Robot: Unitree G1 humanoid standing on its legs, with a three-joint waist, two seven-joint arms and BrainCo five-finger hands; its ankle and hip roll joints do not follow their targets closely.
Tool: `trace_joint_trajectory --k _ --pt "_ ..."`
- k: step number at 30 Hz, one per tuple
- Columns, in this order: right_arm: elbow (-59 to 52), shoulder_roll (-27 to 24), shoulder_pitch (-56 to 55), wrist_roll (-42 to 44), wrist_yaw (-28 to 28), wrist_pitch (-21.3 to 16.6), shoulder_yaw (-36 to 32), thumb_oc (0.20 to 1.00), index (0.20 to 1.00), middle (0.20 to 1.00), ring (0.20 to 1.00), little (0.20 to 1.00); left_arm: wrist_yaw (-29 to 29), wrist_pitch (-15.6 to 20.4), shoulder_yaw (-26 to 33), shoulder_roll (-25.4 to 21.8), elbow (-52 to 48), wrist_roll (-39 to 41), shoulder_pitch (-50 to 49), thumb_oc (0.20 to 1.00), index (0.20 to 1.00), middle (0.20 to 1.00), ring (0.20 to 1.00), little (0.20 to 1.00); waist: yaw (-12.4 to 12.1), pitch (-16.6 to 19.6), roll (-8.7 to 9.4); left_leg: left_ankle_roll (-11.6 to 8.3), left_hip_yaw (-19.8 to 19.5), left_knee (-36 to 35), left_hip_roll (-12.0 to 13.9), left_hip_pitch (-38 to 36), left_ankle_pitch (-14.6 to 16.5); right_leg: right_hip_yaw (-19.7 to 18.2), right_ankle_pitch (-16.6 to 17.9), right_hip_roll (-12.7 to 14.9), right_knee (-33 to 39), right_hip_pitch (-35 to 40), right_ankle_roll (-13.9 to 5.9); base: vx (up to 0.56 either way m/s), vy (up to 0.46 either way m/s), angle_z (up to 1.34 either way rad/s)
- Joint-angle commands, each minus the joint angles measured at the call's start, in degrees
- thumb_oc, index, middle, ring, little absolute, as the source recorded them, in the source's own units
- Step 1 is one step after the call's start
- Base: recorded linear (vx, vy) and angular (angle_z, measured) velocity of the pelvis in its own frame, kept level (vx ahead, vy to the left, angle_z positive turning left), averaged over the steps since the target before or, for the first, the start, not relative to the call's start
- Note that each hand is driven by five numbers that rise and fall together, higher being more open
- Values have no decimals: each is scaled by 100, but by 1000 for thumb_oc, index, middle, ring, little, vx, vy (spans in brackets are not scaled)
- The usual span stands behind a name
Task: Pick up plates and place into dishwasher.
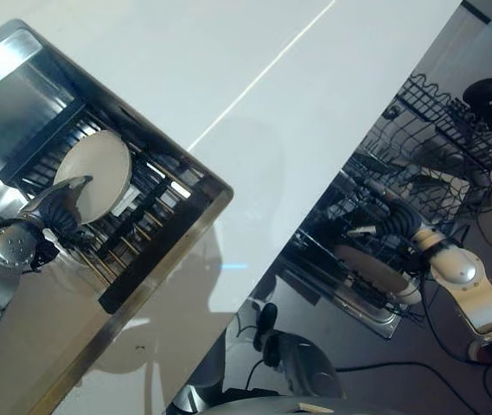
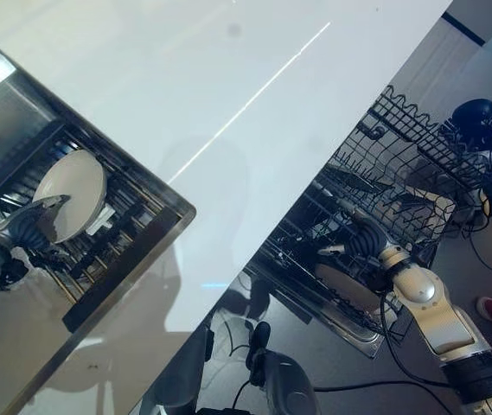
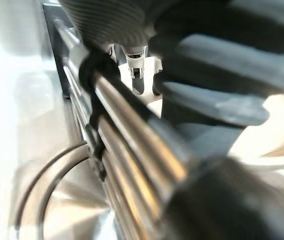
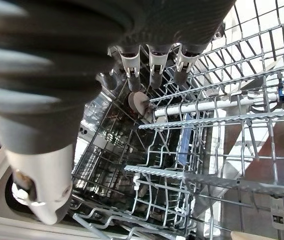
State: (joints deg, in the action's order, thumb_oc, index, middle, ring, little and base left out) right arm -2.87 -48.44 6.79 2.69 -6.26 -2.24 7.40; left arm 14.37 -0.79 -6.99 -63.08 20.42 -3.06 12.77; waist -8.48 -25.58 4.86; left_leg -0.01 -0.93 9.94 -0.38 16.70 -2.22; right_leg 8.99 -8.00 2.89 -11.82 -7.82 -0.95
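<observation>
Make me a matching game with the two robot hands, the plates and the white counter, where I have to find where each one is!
Things:
1. left hand
2. right hand
3. plate in the dish rack
4. white counter

Places:
A. stretching between the sink and the dishwasher
B. over the dishwasher's wire basket
C. standing in the rack inside the sink
D. at the sink, beside a plate

Pairs: 1-D, 2-B, 3-C, 4-A

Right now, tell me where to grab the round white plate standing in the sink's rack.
Pinch the round white plate at its exposed rim, probably coming from beside the left hand: it stands on edge in the dark slotted rack, so its lower edge is caught.
</observation>
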Motion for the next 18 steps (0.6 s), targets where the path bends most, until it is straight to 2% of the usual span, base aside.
trace_joint_trajectory --k 1,10,13,18 --pt "0 -563 308 91 -13 -257 -140 1000 1000 1000 1000 1000 502 264 -878 1043 -577 554 -178 1000 1000 1000 1000 1000 351 307 -303 -137 44 211 18 187 133 10 239 358 -392 -271 -405 -1 16 3" --pt "9 -496 179 148 64 -228 -238 1000 1000 1000 1000 1000 -212 127 -624 988 -550 -29 -259 1000 1000 1000 1000 1000 264 340 -215 -104 -45 183 -2 206 119 89 277 340 -417 -349 -416 3 -31 5" --pt "15 -403 148 122 145 -265 -229 1000 1000 1000 1000 1000 -740 -35 -587 1024 -469 -473 -223 1000 1000 1000 1000 1000 248 319 -147 -92 -64 175 0 227 122 98 294 309 -419 -389 -418 -8 -51 1" --pt "7 -313 190 130 216 -262 -171 1000 1000 1000 1000 1000 -2055 -356 -504 1007 -154 -1736 -157 1000 1000 1000 1000 1000 218 273 -39 -70 -91 173 0 260 144 104 302 279 -462 -470 -415 -3 -21 0"
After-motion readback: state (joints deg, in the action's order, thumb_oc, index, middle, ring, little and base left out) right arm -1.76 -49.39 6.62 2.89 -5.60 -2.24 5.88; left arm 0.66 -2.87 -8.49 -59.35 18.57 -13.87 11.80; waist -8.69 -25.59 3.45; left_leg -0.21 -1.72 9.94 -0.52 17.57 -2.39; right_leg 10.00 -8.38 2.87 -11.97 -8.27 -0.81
